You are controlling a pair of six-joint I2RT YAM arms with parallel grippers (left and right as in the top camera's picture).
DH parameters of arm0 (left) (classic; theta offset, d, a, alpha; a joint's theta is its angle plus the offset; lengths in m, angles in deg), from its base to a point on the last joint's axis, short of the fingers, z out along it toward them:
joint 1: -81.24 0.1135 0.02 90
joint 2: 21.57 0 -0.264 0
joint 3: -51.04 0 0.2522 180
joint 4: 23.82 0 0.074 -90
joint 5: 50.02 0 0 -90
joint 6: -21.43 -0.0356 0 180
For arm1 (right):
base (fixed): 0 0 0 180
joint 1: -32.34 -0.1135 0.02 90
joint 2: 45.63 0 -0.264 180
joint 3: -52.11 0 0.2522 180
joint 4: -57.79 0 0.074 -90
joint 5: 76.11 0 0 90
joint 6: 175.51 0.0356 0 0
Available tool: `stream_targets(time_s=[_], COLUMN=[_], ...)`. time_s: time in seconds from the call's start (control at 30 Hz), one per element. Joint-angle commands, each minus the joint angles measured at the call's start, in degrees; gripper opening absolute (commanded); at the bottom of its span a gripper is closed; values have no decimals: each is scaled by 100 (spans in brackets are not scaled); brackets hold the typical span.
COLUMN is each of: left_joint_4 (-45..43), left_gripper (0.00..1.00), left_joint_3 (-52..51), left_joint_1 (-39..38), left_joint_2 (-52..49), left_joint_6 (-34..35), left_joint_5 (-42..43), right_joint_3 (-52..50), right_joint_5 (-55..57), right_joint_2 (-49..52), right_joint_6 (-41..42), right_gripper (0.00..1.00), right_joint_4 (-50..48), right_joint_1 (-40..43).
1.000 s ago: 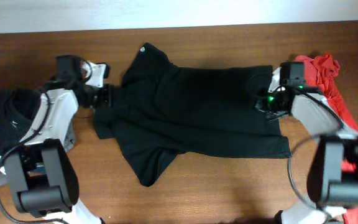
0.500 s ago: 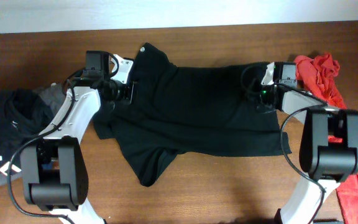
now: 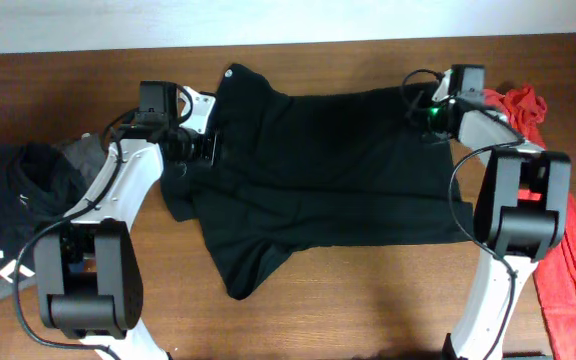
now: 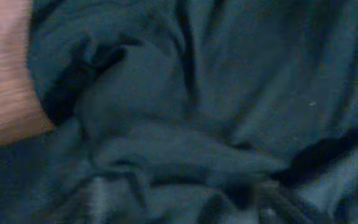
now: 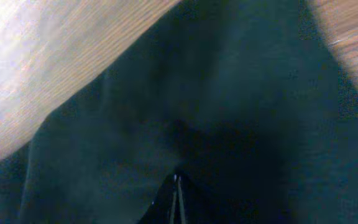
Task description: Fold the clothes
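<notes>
Fabric this limp would sag, so hem corners suited gripping. The black shirt point(image 3: 328, 170) lay spread on the bench point(image 3: 368, 300). The right end effector point(image 3: 426, 108) was closed, apparently pinching its far corner. The left end effector point(image 3: 210, 150) stood open.

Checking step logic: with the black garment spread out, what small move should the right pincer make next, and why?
Probably open and lift off. The right pincer is shut on the black garment at its top-right corner, which already lies flat on the table; the wrinkles are by the left pincer.
</notes>
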Motion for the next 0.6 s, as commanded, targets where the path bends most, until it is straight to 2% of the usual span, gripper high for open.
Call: stream_targets(time_s=[0.0, 0.03, 0.13, 0.17, 0.33, 0.37, 0.4, 0.57], left_joint_4=[-127, -199, -415, -487, -728, -754, -769, -804], left_gripper=[77, 73, 73, 70, 18, 3, 0, 0], left_joint_3=[116, 116, 116, 118, 118, 118, 118, 118], left_joint_1=[-31, -31, -37, -37, -133, -179, -201, -214], left_joint_2=[-37, -37, -39, -44, -208, -280, -306, -372], left_joint_6=[254, 293, 284, 284, 203, 63, -2, 2], left_joint_5=[540, 533, 505, 450, -295, -295, -297, -289], right_joint_3=[640, 837, 1353, 1480, 1700, 1670, 1624, 1257], right_joint_5=[-188, -181, -184, -184, -120, 9, 101, 212], right_joint_2=[44, 2, -114, -146, -149, -116, -90, 31], right_joint_6=[-629, -767, -1091, -1156, -1154, -1152, -1150, -1060], right_gripper=[4, 4, 4, 4, 4, 4, 4, 4], right_joint_4=[758, 1132, 2124, 2406, 3707, 3891, 3941, 3818], right_joint_1=[103, 103, 79, 59, -85, -136, -162, -304])
